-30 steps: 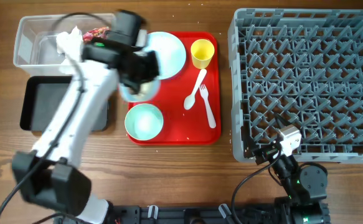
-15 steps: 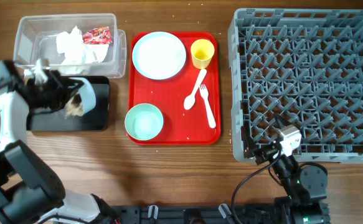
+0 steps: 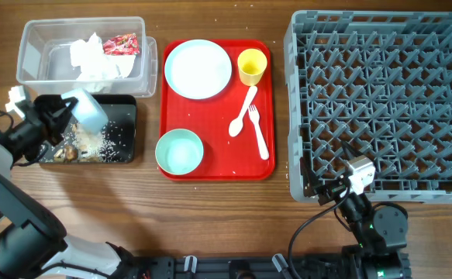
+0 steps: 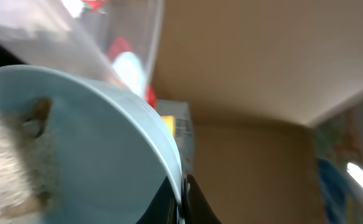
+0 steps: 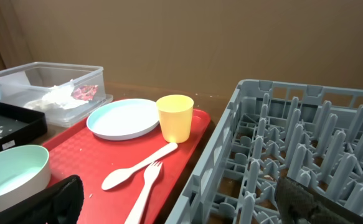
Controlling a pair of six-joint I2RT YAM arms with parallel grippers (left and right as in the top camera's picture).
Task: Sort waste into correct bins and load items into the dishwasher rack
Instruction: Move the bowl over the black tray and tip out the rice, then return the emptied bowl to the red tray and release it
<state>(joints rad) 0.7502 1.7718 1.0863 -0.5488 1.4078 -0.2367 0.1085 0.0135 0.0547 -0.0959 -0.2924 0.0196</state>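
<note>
My left gripper (image 3: 64,118) is shut on the rim of the small light bowl (image 3: 87,111) and holds it tipped over the black tray-bin (image 3: 125,108). Brown and white food scraps (image 3: 86,146) lie in that bin. In the left wrist view the fingers (image 4: 181,199) pinch the bowl (image 4: 100,143), with some crumbs still inside. The clear tub (image 3: 36,35) holds the white napkin (image 3: 94,58) and the red wrapper (image 3: 122,44). The blue plate (image 3: 198,68), yellow cup (image 3: 251,66), spoon (image 3: 243,112), fork (image 3: 260,133) and green bowl (image 3: 179,151) sit on the red tray. My right gripper (image 5: 187,208) is open and empty at the front edge of the dishwasher rack (image 3: 381,101).
The red tray (image 3: 218,167) lies between the bins and the rack. The right wrist view shows the plate (image 5: 124,118), cup (image 5: 175,117), spoon (image 5: 137,167), fork (image 5: 147,190) and green bowl (image 5: 10,177) to the left of the rack's wall (image 5: 231,143).
My left arm carried the small bowl from the red tray to the black tray-bin and tipped it. Food scraps now lie in the bin. The right arm has not moved.
</note>
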